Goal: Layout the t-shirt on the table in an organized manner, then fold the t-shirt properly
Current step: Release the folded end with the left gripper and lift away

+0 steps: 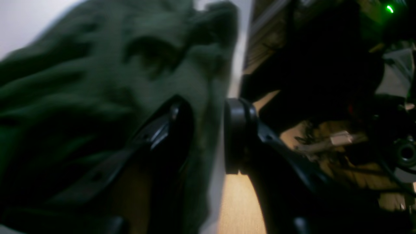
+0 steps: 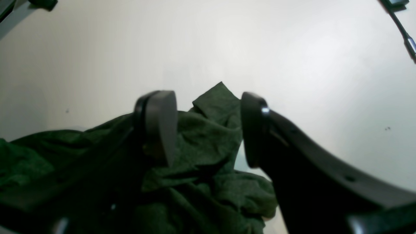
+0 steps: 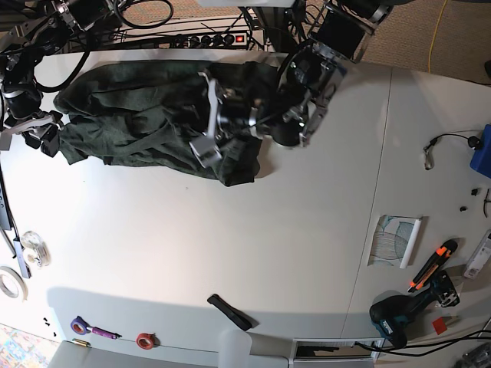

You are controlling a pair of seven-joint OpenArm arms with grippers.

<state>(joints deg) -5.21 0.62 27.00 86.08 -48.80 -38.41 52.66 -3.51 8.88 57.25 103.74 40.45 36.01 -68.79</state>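
Note:
A dark green t-shirt [image 3: 146, 115] lies crumpled in a wide heap at the table's back left. In the base view my left gripper [image 3: 219, 115] reaches into the shirt's right part from the back edge. Its wrist view is blurred: green cloth [image 1: 97, 81] drapes over the left finger and fills the narrow gap of the left gripper [image 1: 208, 130], which is part open. The right gripper [image 2: 208, 130] is open, hovering over bunched shirt fabric [image 2: 201, 156] with nothing pinched. In the base view the right gripper [image 3: 38, 130] seems to sit at the shirt's left end.
A power strip [image 3: 207, 38] and cables line the back edge. Tape rolls [image 3: 31, 245] lie at the left edge, a black strip [image 3: 230, 310] near the front. At right are a paper [image 3: 395, 241], an orange cutter [image 3: 430, 264] and a drill [image 3: 395, 318].

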